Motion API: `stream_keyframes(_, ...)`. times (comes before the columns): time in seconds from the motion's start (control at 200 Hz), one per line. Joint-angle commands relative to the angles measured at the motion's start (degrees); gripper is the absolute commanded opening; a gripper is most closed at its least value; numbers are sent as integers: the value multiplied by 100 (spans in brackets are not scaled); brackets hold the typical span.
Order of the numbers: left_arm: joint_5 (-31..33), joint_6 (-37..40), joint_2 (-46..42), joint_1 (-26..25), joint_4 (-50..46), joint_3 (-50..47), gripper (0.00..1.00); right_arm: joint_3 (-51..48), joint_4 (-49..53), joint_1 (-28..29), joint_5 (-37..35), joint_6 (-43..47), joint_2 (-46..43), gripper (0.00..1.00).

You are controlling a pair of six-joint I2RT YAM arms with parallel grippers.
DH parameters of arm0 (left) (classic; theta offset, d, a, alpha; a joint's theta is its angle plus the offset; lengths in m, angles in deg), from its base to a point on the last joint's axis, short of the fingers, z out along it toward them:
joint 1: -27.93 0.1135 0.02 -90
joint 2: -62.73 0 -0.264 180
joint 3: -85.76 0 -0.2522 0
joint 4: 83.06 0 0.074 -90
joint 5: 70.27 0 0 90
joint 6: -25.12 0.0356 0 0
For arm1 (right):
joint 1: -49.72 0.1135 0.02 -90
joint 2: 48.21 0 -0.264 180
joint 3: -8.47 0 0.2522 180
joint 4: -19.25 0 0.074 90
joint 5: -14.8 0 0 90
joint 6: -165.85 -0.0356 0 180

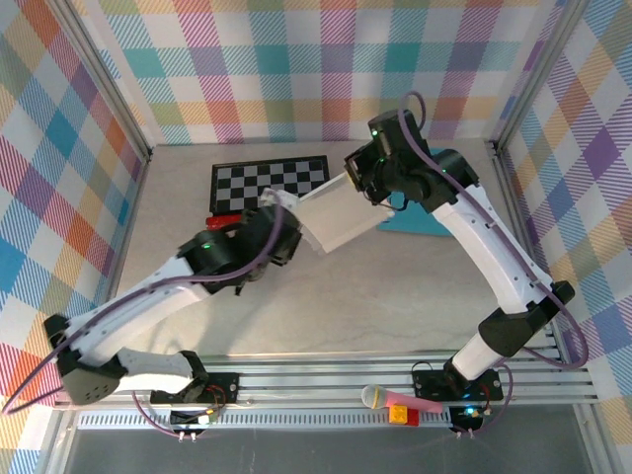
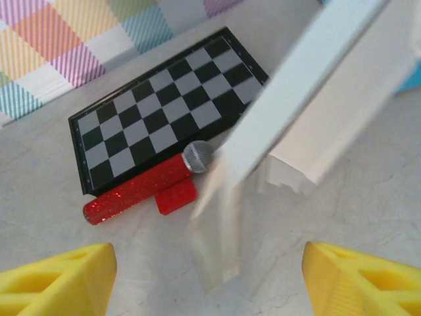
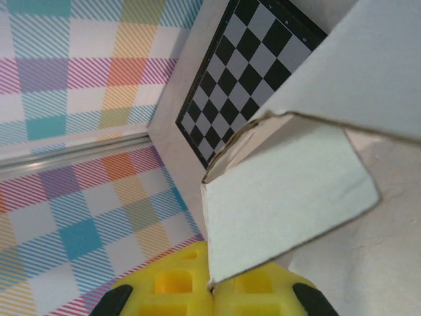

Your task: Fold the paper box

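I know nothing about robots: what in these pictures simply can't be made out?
1. Top view: the right arm covers most of the teal object; its identity is unclear.
2. Top view: the left arm partly covers the red microphone.
3. Left wrist view: the paper box is blurred and cut by the frame edges; its flaps cannot be traced.
4. Right wrist view: the box's flap hides part of the chessboard.

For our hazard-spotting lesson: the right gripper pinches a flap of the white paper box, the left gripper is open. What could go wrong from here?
1. The right gripper holds the white paper box by one thin flap; it may bend or slip out.
2. The left gripper is open, so that side lacks support; the box could sag onto the red glitter microphone nearby.
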Motion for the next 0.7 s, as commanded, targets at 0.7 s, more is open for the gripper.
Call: stream_keyframes(0.7,-1577,631,-528,1243,2868,-1810,65,-109,510,-702,1596,-1169,-34,0)
